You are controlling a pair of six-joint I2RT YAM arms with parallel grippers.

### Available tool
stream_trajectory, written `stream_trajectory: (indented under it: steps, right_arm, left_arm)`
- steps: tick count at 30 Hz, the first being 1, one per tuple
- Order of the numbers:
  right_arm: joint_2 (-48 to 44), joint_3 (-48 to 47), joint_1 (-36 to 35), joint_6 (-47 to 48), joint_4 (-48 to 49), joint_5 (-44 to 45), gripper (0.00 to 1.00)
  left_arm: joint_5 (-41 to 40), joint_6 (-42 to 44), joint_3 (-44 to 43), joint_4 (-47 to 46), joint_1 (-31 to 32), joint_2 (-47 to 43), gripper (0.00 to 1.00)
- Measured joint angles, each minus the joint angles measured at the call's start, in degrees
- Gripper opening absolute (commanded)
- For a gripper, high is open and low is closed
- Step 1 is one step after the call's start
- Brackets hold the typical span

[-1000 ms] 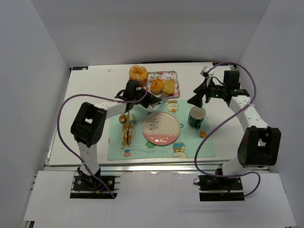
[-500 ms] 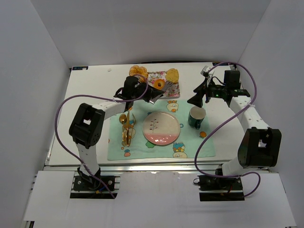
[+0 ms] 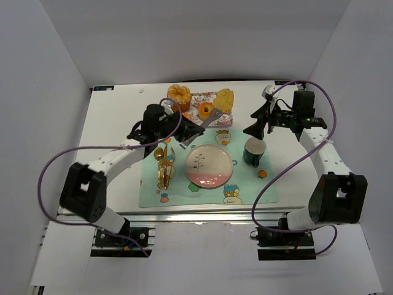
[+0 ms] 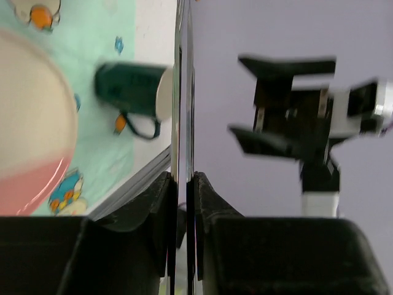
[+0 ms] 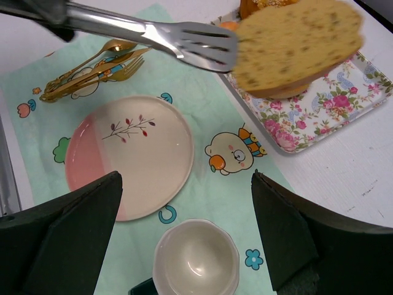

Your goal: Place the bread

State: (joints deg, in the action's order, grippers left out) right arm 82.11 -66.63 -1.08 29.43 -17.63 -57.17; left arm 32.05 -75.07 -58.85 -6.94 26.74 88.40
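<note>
Right wrist: bread (image 5: 298,43) on spatula (image 5: 184,40) above tray (image 5: 310,117) rim; left gripper (image 4: 182,184) clamps it, right gripper (image 5: 184,178) spread.

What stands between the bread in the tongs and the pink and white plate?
Nothing visible does. The bread is at the tip of the tongs above the floral tray; from there to the empty plate lie only the tray's rim and flat placemat. The cup stands off to one side.

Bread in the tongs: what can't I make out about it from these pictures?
Right wrist view: the bread is blurred, and the top edge cuts off what lies behind it on the tray.
Top view: too small to tell whether it touches the tray.
Left wrist view: bread out of frame; only the tongs show, edge-on.
</note>
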Motion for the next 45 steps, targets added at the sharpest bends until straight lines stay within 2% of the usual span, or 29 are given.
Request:
stream_trajectory:
  steps: [7,13,16,21,27,32,36,45]
  right_arm:
    - [0.17,0.00,0.00,-0.09,0.00,-0.96,0.89]
    - [1.53,-0.09,0.00,-0.48,-0.26,-2.14,0.89]
    - [1.88,-0.33,0.00,-0.57,-0.35,-2.54,0.89]
    - [1.88,-0.48,0.00,-0.59,-0.35,-2.97,0.89]
    - [1.88,-0.48,0.00,-0.59,-0.37,-2.97,0.89]
    - [1.88,-0.48,0.00,-0.59,-0.37,-2.95,0.89]
    - [1.88,-0.46,0.00,-0.61,-0.37,-2.95,0.89]
    - [1.88,-0.46,0.00,-0.59,-0.37,-2.97,0.89]
  left_arm:
    - [3.08,5.62,14.67,14.60,0.02,-21.86,0.00]
    - [5.05,4.44,24.72,19.54,0.02,-32.96,0.03]
    - [5.38,4.59,26.23,20.92,0.02,-32.76,0.06]
    - [5.46,5.90,26.45,21.55,0.22,-29.46,0.17]
    - [5.44,8.66,26.43,22.43,0.57,-25.73,0.43]
    - [5.51,10.62,25.86,24.06,0.68,-25.59,0.51]
    - [5.60,10.75,25.68,24.61,0.68,-26.01,0.52]
    - [6.43,8.52,24.59,25.97,0.76,-31.56,0.48]
